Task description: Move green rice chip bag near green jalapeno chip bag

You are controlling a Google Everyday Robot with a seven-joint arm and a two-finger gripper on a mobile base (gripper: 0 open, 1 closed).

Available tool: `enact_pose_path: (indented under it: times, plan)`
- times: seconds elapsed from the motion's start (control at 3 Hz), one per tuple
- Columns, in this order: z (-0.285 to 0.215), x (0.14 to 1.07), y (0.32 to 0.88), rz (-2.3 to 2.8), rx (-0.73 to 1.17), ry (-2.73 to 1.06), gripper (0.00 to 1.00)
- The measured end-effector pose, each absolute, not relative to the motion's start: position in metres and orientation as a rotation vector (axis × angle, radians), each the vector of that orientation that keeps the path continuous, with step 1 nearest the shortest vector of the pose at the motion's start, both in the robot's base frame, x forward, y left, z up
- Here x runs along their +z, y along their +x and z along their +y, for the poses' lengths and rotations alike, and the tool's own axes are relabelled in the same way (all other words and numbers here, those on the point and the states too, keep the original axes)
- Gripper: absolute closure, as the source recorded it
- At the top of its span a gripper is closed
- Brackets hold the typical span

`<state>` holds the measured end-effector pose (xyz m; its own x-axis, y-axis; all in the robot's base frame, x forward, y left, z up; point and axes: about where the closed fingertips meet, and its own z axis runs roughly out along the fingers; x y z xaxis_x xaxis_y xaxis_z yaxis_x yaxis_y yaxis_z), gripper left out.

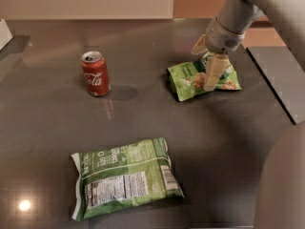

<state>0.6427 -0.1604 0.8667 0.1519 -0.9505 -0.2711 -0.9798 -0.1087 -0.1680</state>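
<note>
Toward the far right corner of the desk (43,123), the green rice chip bag (183,80) is lying flat with its printed face turned up. The gripper (208,80) is hanging directly over the middle of this bag, on an arm reaching in from the right edge, and its tan tip is overlapping the bag's surface. It is spread wide, but I cannot tell whether it is touching the bag. The green jalapeno chip bag (125,178) is resting near the front edge, left of centre, with its nutrition panel facing up, well apart from the rice chip bag. A red soda can (95,74) is standing upright toward the far left.
</note>
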Motion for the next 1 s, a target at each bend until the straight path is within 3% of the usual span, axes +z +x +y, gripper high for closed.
enact_pose_path:
  times: [1.0]
  plan:
    - [-0.161, 0.874, 0.639, 1.842, 0.118, -2.172, 0.82]
